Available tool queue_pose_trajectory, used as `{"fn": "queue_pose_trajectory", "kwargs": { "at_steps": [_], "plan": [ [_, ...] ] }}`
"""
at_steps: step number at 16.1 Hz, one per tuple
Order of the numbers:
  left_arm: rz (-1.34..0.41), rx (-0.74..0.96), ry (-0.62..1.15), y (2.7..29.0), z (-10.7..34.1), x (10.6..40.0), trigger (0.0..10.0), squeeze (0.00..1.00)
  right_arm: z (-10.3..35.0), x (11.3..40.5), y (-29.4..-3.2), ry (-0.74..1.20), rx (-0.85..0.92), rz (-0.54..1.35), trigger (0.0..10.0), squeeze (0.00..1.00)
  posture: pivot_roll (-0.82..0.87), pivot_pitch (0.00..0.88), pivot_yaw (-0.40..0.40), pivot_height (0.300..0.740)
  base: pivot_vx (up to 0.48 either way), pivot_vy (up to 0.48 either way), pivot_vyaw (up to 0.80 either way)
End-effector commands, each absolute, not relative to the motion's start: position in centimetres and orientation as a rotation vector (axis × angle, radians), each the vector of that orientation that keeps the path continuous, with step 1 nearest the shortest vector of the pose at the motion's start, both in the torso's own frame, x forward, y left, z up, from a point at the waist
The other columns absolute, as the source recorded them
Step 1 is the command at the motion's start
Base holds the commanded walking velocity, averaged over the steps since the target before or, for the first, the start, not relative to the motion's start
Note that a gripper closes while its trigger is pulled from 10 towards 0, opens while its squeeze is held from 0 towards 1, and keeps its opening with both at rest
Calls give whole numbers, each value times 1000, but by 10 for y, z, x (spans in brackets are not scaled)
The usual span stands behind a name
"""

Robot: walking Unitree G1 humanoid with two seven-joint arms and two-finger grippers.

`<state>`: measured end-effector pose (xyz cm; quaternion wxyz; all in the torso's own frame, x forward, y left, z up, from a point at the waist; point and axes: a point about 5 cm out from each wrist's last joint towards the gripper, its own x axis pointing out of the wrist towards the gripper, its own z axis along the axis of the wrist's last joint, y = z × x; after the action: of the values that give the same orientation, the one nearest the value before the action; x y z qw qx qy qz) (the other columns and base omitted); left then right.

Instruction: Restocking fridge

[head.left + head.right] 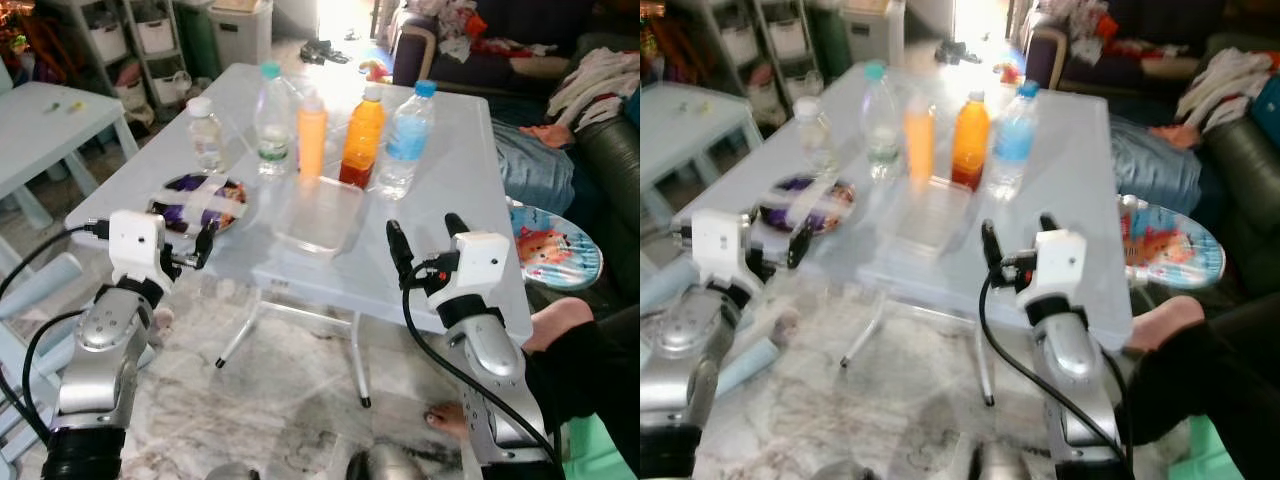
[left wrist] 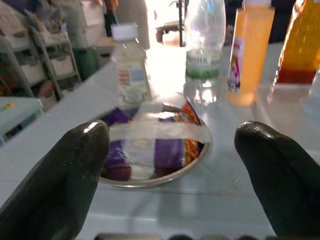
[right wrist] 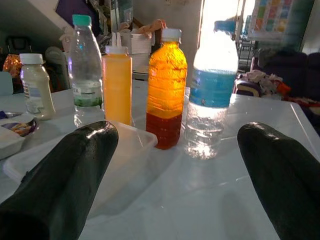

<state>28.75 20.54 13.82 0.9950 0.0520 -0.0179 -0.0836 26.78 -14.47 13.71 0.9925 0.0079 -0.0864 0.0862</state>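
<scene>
Nearest to me are my two silver arms, raised at the near edge of the pale grey folding surface (image 1: 440,150). From my feed, the left gripper (image 1: 190,252) hangs just short of that edge with its jaws spread apart and holding nothing; through its wrist camera I look straight at the round metal dish covered with clear film over purple packets (image 2: 155,150), which sits on the surface near the left corner. Behind the dish stands a small clear bottle with a white cap (image 1: 205,132). Moving right along the back row: a tall clear water bottle with a teal cap (image 1: 271,122), a slim orange squeeze bottle with a white nozzle (image 1: 312,135), an amber-orange juice bottle with a white cap (image 1: 362,137), and a clear water bottle with a blue label and blue cap (image 1: 405,140). These four stand close together. Just in front of the two orange bottles lies a shallow clear plastic tray (image 1: 320,213), with nothing in it that I can make out. The right gripper (image 1: 425,240) is over the near right edge of the surface, jaws released and wide, pointing toward the tray and bottles. Farther right, a person's bare foot (image 1: 560,320) rests beside a round cartoon-printed cushion (image 1: 555,245).
</scene>
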Motion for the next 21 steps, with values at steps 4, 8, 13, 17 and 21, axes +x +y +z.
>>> {"fn": "queue_pose_trajectory", "kwargs": {
  "at_steps": [4, 8, 13, 17, 21],
  "plan": [
    [-207, 106, -62, 196, 146, 290, 10000, 0, 142, 272, -156, -178, -17, 101, 10000, 0, 14, 43, -19, 740, 0, 398, 0],
    [-220, 101, -46, 194, 138, 284, 10000, 0, 134, 277, -168, -126, 30, -4, 10000, 0, 13, 33, -17, 740, 0, 0, 0],
    [-241, 73, -8, 192, 125, 269, 10000, 0, 133, 266, -162, -123, 84, 54, 10000, 0, 4, 26, -6, 740, 180, 0, 0],
    [-244, 59, -18, 190, 129, 272, 10000, 0, 138, 267, -158, -145, 93, 99, 10000, 0, 3, 22, -4, 740, 349, 0, 0],
    [-249, 58, -19, 190, 129, 273, 10000, 0, 137, 265, -159, -144, 97, 98, 10000, 0, 0, 23, -2, 740, 311, 0, 0]
  ]
}}
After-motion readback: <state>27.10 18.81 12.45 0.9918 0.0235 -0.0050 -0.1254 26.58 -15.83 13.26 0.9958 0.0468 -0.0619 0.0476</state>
